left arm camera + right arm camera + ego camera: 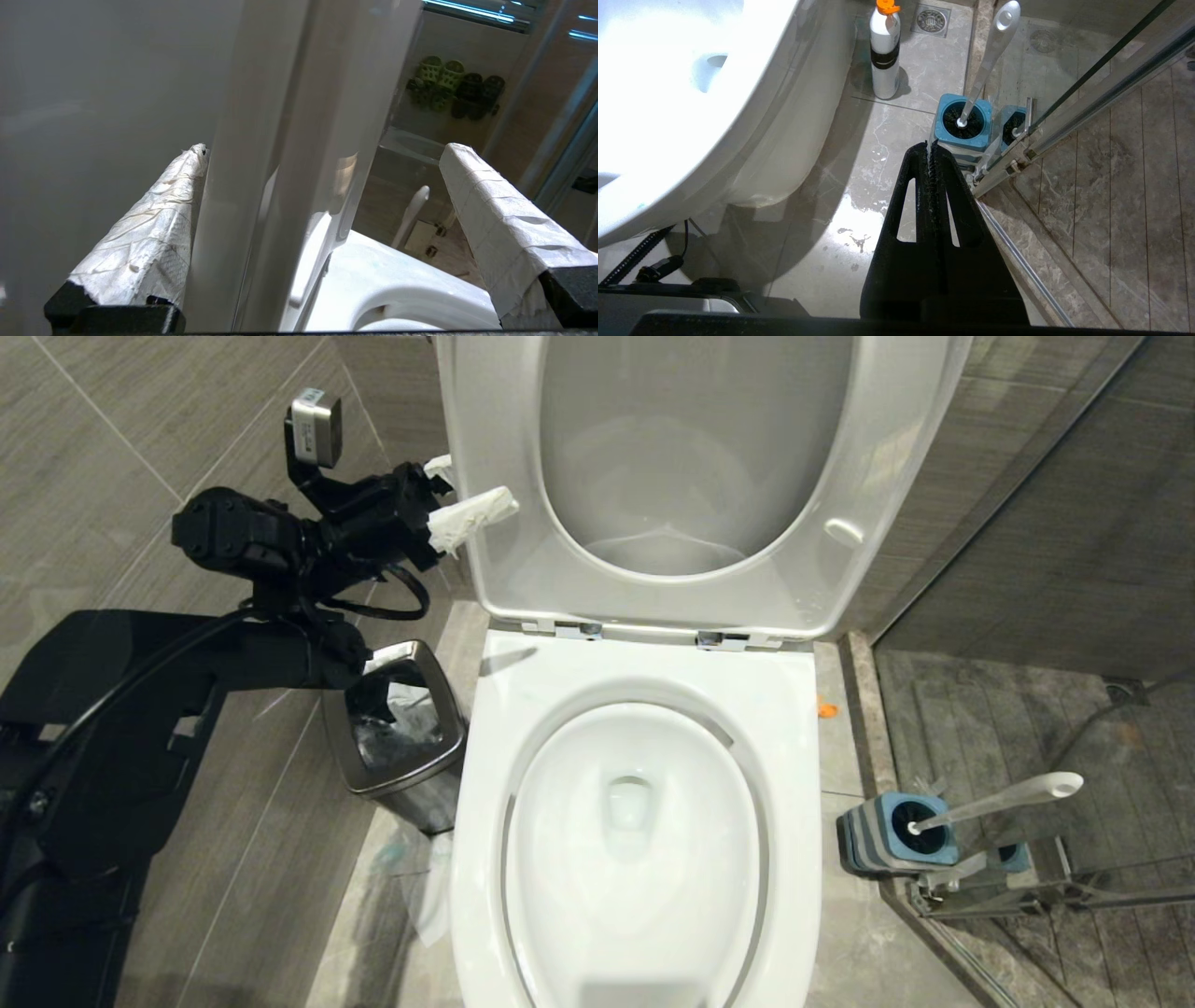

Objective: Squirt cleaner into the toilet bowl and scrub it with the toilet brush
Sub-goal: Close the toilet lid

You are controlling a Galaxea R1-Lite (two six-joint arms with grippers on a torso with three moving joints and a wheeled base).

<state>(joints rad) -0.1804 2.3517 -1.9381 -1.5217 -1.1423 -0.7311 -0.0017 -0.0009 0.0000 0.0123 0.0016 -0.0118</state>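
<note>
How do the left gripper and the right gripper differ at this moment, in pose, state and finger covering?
The left gripper is open, its fingers either side of the raised toilet lid's edge; the right gripper is shut and empty, above the floor near the toilet brush. The left gripper's fingers are wrapped in white paper; the right gripper's are bare black. Only the left shows in the head view. Neither holds the brush.

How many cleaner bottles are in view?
1. A white cleaner bottle with an orange cap stands on the floor beside the toilet bowl, seen in the right wrist view; its cap also shows in the head view. Others may be hidden behind the toilet.
</note>
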